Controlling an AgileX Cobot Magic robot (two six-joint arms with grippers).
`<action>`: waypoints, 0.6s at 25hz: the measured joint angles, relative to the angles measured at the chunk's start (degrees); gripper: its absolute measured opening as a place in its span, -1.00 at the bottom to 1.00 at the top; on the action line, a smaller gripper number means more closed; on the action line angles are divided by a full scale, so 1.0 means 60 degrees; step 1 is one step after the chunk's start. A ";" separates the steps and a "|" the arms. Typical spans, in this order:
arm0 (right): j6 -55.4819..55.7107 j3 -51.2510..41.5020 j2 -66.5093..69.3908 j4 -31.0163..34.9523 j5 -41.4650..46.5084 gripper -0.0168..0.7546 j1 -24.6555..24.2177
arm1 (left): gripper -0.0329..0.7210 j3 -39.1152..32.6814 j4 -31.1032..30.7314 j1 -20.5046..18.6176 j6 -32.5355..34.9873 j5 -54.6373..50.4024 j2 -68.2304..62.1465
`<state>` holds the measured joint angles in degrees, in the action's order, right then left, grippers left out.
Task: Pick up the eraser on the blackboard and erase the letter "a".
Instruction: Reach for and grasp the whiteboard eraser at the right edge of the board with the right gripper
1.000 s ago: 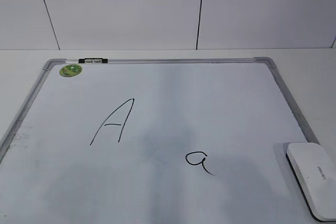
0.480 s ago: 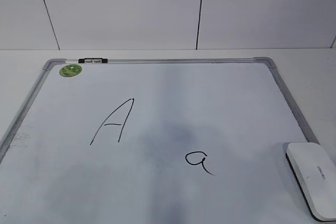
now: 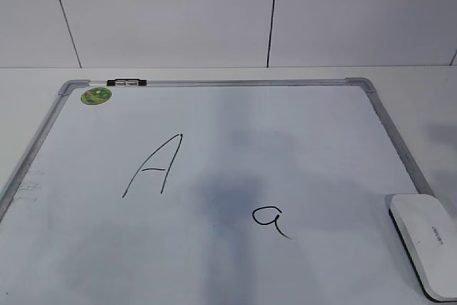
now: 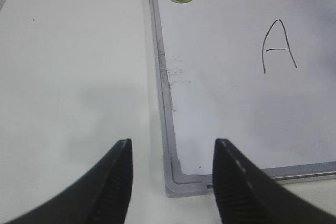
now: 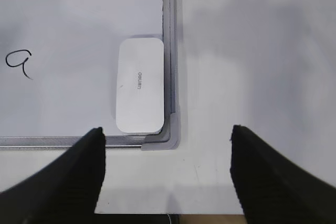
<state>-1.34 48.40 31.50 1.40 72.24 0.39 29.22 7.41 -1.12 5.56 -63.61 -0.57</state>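
The white eraser [image 3: 426, 243] lies flat on the blackboard [image 3: 285, 126] in its near right corner; it also shows in the right wrist view [image 5: 139, 84]. The small letter "a" [image 3: 269, 219] is written left of the eraser, also in the right wrist view [image 5: 19, 61]. My right gripper [image 5: 167, 145] is open and empty, above the table just off the board's near right corner [image 5: 163, 141]. My left gripper [image 4: 172, 156] is open and empty over the board's near left corner [image 4: 184, 182]. Neither gripper shows in the exterior view.
A large capital "A" [image 3: 153, 166] is written left of centre, also in the left wrist view [image 4: 278, 45]. A green sticker [image 3: 96, 95] and a black-and-clear clip [image 3: 126, 83] sit at the board's far left. White table [image 4: 73, 77] surrounds the board; a wall stands behind.
The board, letters and eraser have not moved. The grey shadows on the board have shifted, and a faint shadow now shows on the table at the right edge.
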 joint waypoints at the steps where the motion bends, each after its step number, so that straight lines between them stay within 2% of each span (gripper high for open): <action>1: 0.0000 0.0000 0.0203 0.0000 0.0000 0.49 0.0000 | 0.07 0.0000 0.0000 0.0000 0.0000 0.0000 0.0000; 15: 0.0000 0.0000 0.1956 0.1319 0.0000 0.49 0.0000 | 0.07 0.0000 0.0000 0.0000 0.0000 0.0000 0.0000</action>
<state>-1.34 48.40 43.24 9.32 72.24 0.39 29.22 7.41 -1.12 5.56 -63.61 -0.57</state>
